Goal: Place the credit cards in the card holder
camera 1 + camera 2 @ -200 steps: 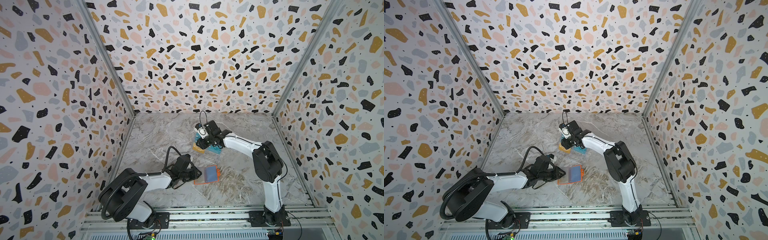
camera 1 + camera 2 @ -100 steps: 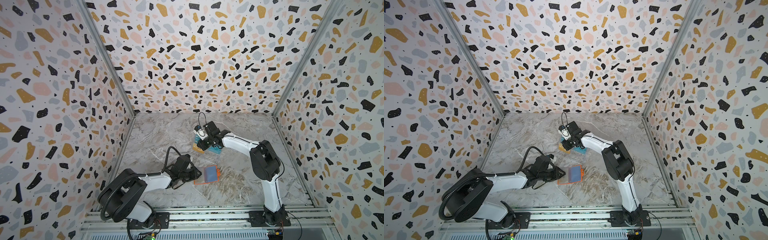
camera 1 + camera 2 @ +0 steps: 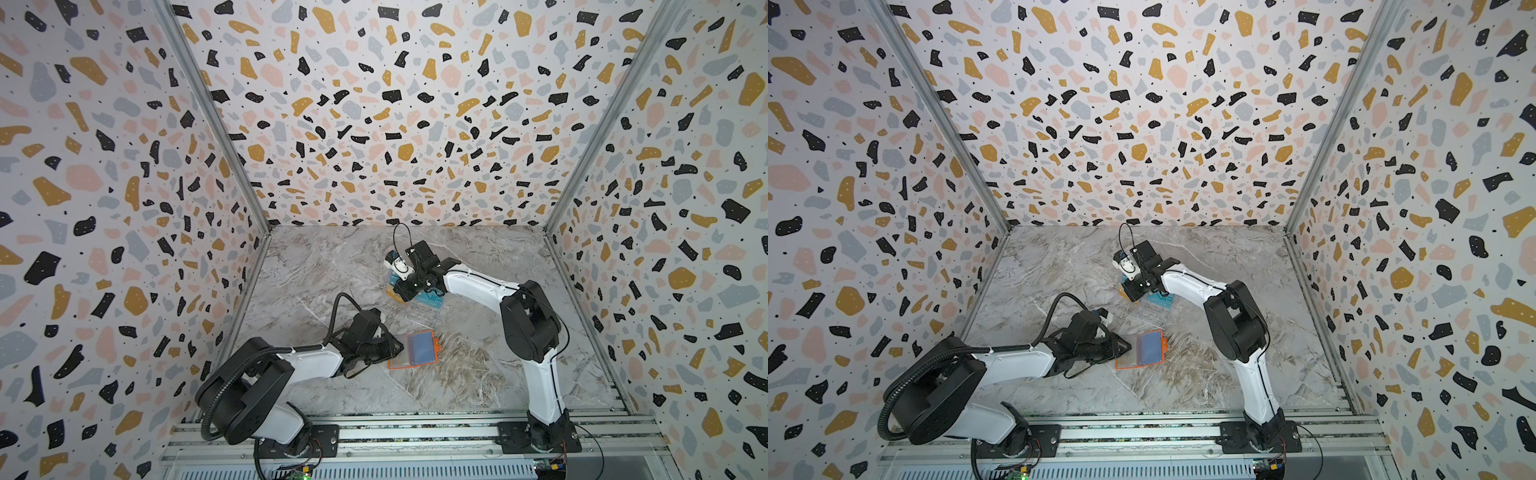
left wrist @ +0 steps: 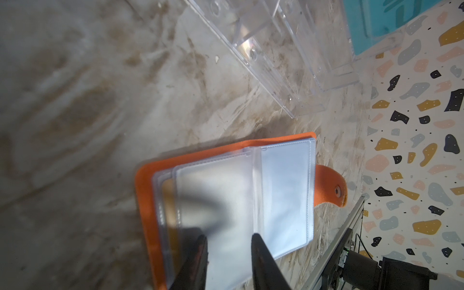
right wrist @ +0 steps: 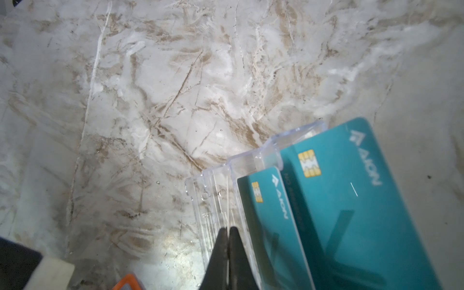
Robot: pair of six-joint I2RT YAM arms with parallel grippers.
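Since the earlier frames the right tool [image 5: 228, 241] has closed from part-open to fully shut at the clear stand [image 5: 213, 198] beside the teal credit cards [image 5: 351, 213], and whether anything thin is nipped cannot be told; the card holder [image 3: 413, 349] has not shifted. The holder lies open in the middle of the bench [image 3: 478, 374], well apart from the walls [image 3: 665, 208], with bare surface to its right. The left tool [image 4: 228, 258] stands part open, its fingers over a clear sleeve [image 4: 283, 195] of the holder

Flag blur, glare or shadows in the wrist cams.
Left wrist: left gripper and the near end of the card holder are soft, with a dark smear across its sleeve; the acrylic stand is sharper. Right wrist: glare patch on the table; teal cards blur toward the lens.
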